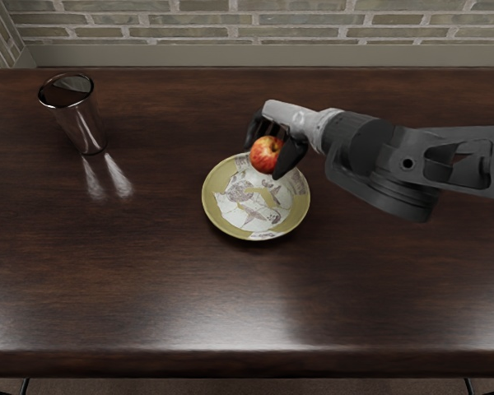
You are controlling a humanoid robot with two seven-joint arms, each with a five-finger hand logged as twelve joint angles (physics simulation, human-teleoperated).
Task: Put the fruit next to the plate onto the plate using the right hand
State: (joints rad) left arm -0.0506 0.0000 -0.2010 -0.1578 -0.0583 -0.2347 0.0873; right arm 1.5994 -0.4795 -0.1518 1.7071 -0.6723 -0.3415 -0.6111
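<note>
A red and yellow apple (265, 153) hangs over the far rim of the plate (222, 210), a yellow-rimmed dish with a painted pattern near the table's middle. My right hand (273, 146) is shut on the apple, its dark fingers (290, 158) curled around both sides of the fruit. The right arm comes in from the right edge. Whether the apple touches the plate I cannot tell. The left arm does not show.
A shiny metal cup (72, 112) stands upright at the far left of the dark wooden table (247, 288). A brick wall runs behind the table's far edge.
</note>
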